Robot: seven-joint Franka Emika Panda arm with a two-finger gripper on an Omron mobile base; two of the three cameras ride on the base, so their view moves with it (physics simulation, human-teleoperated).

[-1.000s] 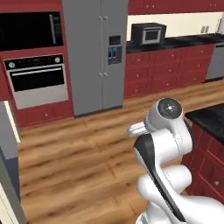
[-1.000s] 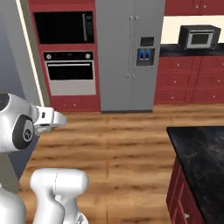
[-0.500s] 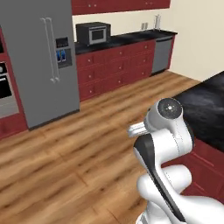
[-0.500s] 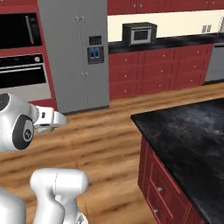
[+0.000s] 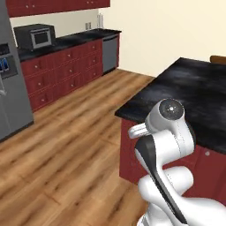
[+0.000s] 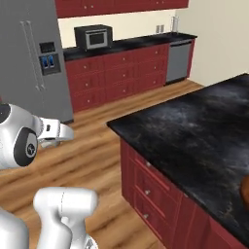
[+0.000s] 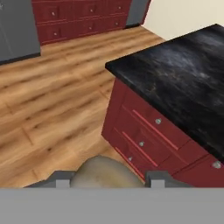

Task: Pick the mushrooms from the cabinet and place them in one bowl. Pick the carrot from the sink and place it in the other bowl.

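In the hand view the gripper (image 7: 108,181) at 6 o'clock pinches a tan, rounded mushroom (image 7: 105,174) between its dark finger tips (image 7: 61,179) — prob. light, soft and a bit slippery, so hold it lightly across the cap w/o squeezing. At 12 to 9 o'clock lies grainy wood-plank floor (image 7: 52,100). Toward 3 o'clock sits the island (image 7: 179,78), w/ glossy black mottled stone top over dark red drawers (image 7: 148,131) w/ small silver knobs.

Lighting: even, bright, diffuse; no visible source. Shadows: soft, faint beneath the black countertop (image 5: 194,95) overhang. Glare: pale sheen patches on the countertop. Quality: rendered, slightly soft, coarse detail; hand view blurriest near its bottom.
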